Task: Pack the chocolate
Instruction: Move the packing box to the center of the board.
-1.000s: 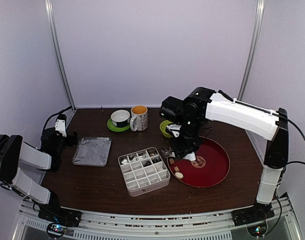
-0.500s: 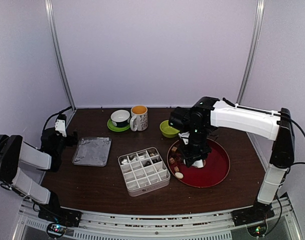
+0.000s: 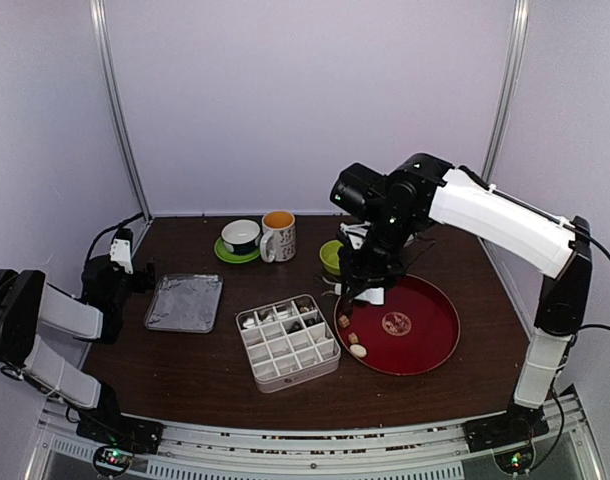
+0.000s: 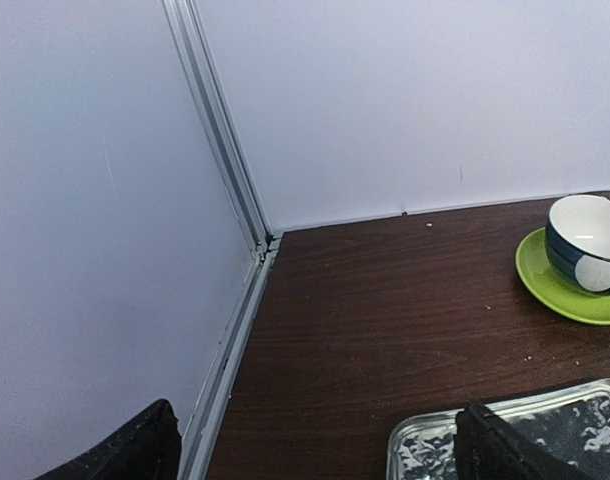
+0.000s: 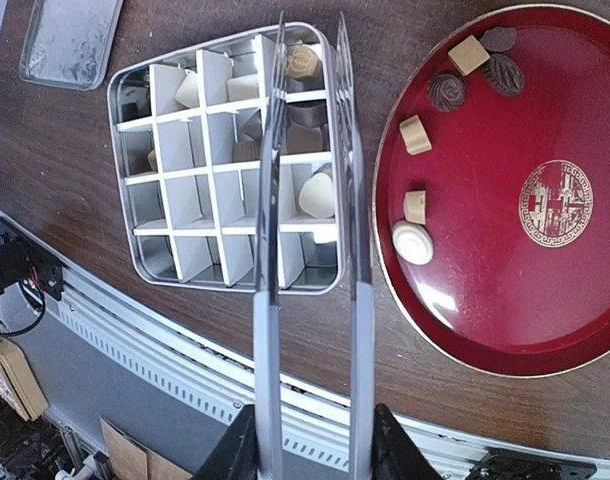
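Table: a big dark brown wooden table (image 3: 185, 375) lies under both claws.
Red plate: a round, shiny red plate (image 5: 545, 300) with a gold mark sits just right of the right claw's tongs.
White box: a square white box (image 5: 180, 205), cut into many little rooms by thin walls, lies right under the tongs.
Shiny tray: a flat, crinkly silver tray (image 3: 184, 302) is just in front of the left claw.
Left claw: the left claw (image 4: 320, 450) has its two black fingers spread wide with nothing between them. It is well apart from the plate.
Right claw: the right claw (image 5: 310, 448) is squeezed tight on the handle end of the tongs. This arm is much nearer the sweets.
Tongs: long, thin, smooth metal tongs (image 5: 268, 250) point straight out from the claw, across the box, with the tips over its far row.
Chocolate: small brown, dark and cream-white chocolate (image 5: 415, 133), round or blocky. Seven pieces lie on the plate, to the right of the tongs. A few more sit in box rooms.
Tan piece: one tan piece (image 5: 303, 62) shows between the tong tips. I cannot tell if it is pinched or lying in its room.
Which way next: if that piece is down, I think the tongs must swing right to the plate.
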Robot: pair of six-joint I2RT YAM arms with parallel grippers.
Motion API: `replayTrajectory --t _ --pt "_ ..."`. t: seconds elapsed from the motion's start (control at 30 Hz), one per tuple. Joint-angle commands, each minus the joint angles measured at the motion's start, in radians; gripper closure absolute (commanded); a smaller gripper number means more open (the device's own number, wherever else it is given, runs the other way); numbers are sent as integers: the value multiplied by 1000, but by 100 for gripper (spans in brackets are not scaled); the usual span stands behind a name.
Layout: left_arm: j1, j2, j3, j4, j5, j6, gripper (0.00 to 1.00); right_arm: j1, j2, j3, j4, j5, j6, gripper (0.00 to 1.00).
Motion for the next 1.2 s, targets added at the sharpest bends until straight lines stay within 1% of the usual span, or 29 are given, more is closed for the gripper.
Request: replayTrajectory --t 0.0,0.27,0.63,0.77,0.87,1.03,1.17 --pt "10 6 24 27 11 -11 2 0 73 73 -88 -20 -55 66" --pt "10 6 24 27 12 -12 2 0 108 78 -132 11 -81 66" --pt "10 6 25 26 10 -11 2 -1 121 50 -122 -22 -129 65" --pt "11 6 25 25 11 -11 2 0 152 76 -130 -16 -146 71" --pt "10 5 25 25 10 -11 2 -1 176 104 -142 -11 -158 78" --pt "11 6 25 26 12 -11 2 1 194 116 -145 -8 -169 79" --pt "11 6 25 25 12 -11 2 3 219 136 -167 5 -186 86"
